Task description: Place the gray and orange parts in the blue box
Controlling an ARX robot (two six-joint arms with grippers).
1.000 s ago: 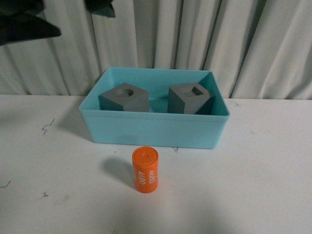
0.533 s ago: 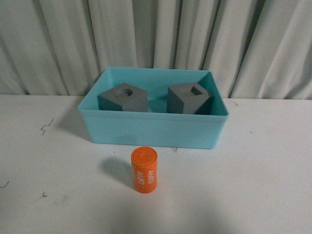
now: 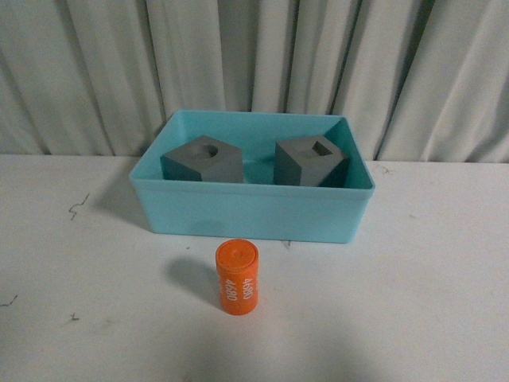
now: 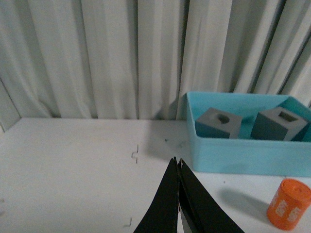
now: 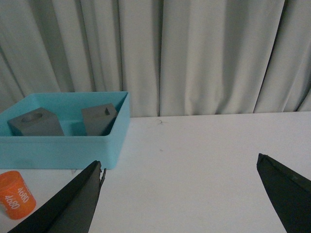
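Observation:
The blue box (image 3: 246, 215) stands at the back middle of the white table. Inside it sit two gray cubes: one with a round recess (image 3: 203, 159) on the left, one with a rectangular recess (image 3: 310, 161) on the right. The orange cylinder (image 3: 237, 278) with white digits stands upright on the table just in front of the box. Neither arm shows in the front view. My left gripper (image 4: 177, 160) is shut and empty, to the left of the box (image 4: 243, 155) and the cylinder (image 4: 289, 204). My right gripper (image 5: 181, 162) is open and empty, to the right of the box (image 5: 63, 150) and the cylinder (image 5: 14, 194).
A pleated gray curtain (image 3: 254, 64) hangs close behind the box. The white table (image 3: 413, 302) has small dark scuff marks on its left side (image 3: 78, 207).
A dark arm part at the top left of the front view one second ago has left the view. The cubes, the box and the cylinder stay in place.

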